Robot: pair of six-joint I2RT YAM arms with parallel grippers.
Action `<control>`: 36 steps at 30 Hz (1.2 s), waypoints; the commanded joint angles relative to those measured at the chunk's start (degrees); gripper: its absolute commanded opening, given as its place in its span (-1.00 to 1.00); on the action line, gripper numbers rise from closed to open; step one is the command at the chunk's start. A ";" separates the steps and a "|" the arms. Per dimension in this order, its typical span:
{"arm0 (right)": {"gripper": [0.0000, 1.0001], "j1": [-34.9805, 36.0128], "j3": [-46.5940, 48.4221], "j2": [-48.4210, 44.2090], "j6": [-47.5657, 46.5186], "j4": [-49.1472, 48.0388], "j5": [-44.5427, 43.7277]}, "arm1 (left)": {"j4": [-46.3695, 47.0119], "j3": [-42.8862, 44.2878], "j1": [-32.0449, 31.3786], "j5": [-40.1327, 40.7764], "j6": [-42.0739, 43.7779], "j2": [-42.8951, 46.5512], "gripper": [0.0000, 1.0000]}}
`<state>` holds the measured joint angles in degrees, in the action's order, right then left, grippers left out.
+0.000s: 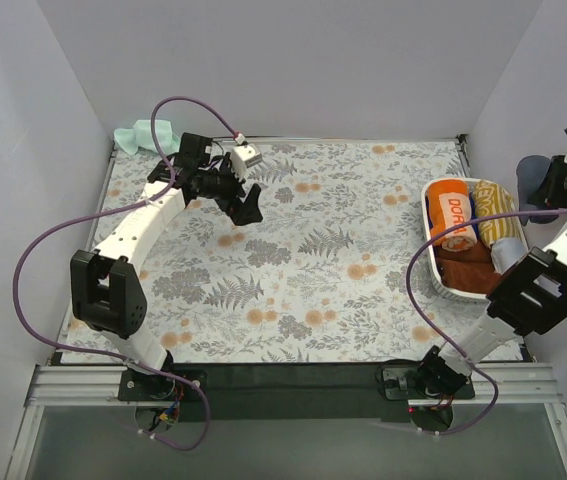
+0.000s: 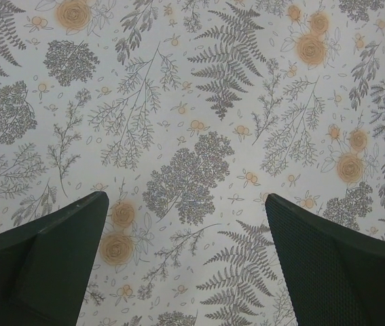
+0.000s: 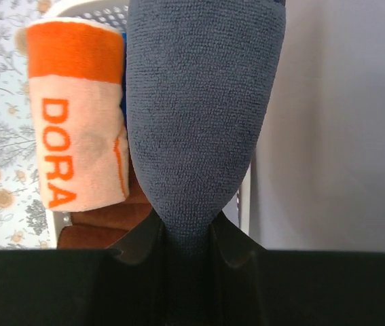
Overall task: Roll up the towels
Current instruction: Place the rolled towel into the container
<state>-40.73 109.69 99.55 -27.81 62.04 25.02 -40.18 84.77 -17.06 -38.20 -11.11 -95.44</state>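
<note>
My right gripper (image 1: 551, 186) is shut on a dark navy towel (image 1: 529, 180) and holds it in the air by the right wall, just past the white basket. In the right wrist view the navy towel (image 3: 199, 115) hangs from my shut gripper (image 3: 189, 234). A rolled orange towel (image 3: 77, 122) with white band and "DORA" lettering lies in the basket below; it also shows in the top view (image 1: 451, 222). A mint green towel (image 1: 148, 135) lies crumpled at the back left corner. My left gripper (image 1: 245, 205) is open and empty over the floral covering, its fingers (image 2: 49, 251) wide apart.
The white oval basket (image 1: 430, 262) at the right also holds a yellow-striped towel (image 1: 494, 206), a brown towel (image 1: 468, 272) and a pale grey one (image 1: 509, 254). The grey walls enclose the table on three sides. The floral covering (image 1: 343, 250) spans the table.
</note>
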 commanded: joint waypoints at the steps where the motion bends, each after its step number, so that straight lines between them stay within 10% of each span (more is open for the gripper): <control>1: -0.97 0.91 1.76 0.82 1.53 -0.68 -7.87 | 1.69 -0.57 0.01 -1.44 -1.45 3.42 0.94; 19: -0.97 15.15 -20.39 -8.40 3.56 -24.59 -31.42 | -7.10 6.89 0.01 0.31 -1.02 -0.62 0.96; 36: -0.97 19.63 -24.52 -4.45 6.89 -23.82 -27.83 | -8.95 6.64 0.01 1.72 0.30 -2.65 0.96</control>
<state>-22.00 84.79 94.59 -22.81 38.85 -5.02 -48.90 92.25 -17.06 -37.19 -11.53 -98.94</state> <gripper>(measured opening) 0.217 0.980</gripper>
